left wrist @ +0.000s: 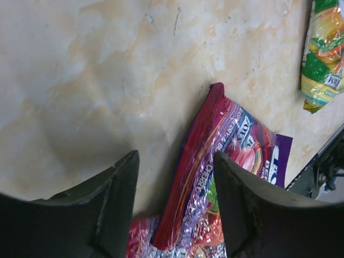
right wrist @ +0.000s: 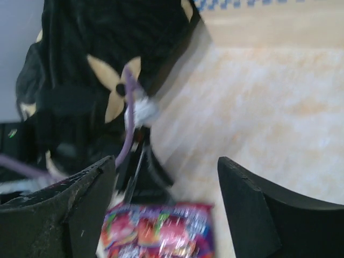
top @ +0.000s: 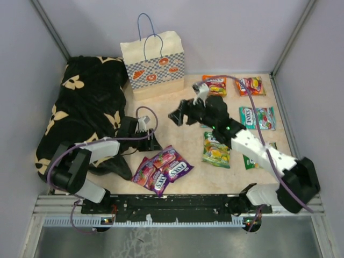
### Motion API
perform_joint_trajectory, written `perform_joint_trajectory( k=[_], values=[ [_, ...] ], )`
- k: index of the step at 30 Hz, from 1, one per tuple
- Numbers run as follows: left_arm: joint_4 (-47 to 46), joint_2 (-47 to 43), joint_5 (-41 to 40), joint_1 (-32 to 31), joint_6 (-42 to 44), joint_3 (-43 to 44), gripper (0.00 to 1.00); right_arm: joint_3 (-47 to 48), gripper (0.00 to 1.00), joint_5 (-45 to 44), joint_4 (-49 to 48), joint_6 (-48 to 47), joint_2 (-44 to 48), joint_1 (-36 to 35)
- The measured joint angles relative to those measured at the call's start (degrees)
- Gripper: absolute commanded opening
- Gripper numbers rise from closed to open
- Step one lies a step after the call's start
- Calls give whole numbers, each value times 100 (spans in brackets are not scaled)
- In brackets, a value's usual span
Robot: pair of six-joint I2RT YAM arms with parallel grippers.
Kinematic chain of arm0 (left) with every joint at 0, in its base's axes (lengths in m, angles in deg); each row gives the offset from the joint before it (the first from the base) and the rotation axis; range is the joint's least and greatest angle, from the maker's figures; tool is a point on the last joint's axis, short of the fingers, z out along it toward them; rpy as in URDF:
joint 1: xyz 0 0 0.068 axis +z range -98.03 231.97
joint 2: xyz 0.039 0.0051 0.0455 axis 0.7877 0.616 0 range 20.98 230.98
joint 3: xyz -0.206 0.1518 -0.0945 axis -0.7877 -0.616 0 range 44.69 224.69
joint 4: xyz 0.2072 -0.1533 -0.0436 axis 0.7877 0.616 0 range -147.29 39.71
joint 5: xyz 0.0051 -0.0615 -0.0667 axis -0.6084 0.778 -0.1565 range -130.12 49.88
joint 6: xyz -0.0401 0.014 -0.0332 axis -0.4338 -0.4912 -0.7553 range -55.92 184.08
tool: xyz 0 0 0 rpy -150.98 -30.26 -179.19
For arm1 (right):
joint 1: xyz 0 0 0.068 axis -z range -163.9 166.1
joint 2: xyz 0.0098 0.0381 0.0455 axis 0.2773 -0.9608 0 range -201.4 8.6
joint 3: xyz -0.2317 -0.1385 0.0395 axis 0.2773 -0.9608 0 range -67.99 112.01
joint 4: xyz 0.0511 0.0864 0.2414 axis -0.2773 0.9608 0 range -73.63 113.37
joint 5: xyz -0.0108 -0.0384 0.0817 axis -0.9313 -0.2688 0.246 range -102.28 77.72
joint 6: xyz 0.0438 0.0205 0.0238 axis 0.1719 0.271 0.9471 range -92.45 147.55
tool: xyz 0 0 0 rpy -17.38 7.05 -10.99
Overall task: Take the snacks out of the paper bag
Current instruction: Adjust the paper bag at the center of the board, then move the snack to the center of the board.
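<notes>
Left gripper [left wrist: 174, 161] fingers apart, nothing held, hovering over purple packet [left wrist: 226, 177], long axis 1-to-7 o'clock, "FOX'S" partly readable. Right gripper [right wrist: 166, 161] wide, empty. More snacks [top: 257, 117] at 3 o'clock on table [top: 188, 145]; paper bag [top: 153, 64] upright at 12.

Spread tool [right wrist: 166, 161] frames snacks [right wrist: 158, 231] beside black cloth [right wrist: 107, 32]

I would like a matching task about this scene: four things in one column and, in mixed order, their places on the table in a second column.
Things:
1. paper bag
2. black flowered cloth
3. purple and red packets
4. teal packet

Places on the table:
A. left side
B. right side
C. standing upright at the back
D. front middle

Pairs: 1-C, 2-A, 3-D, 4-B
</notes>
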Motion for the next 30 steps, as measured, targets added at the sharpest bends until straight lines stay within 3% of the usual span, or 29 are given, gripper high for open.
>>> perform_joint_trajectory(
  k=[4, 9, 14, 25, 30],
  values=[
    [-4, 579, 245, -83, 190, 433, 49, -1740, 70, 210, -219, 855, 1259, -2],
    [-28, 916, 479, -175, 341, 684, 45, -3473, 66, 411, 463, 2288, 1917, -31],
    [-129, 1064, 640, -184, 389, 713, 39, -3950, 63, 479, 1056, 3294, 2334, -24],
    [-603, 1156, 909, -260, 332, 529, 41, -4959, 54, 962, 345, 4719, 2142, -46],
    [-636, 1067, 879, -267, 328, 442, 41, -4983, 26, 901, -249, 4918, 1652, -214]
  ],
)
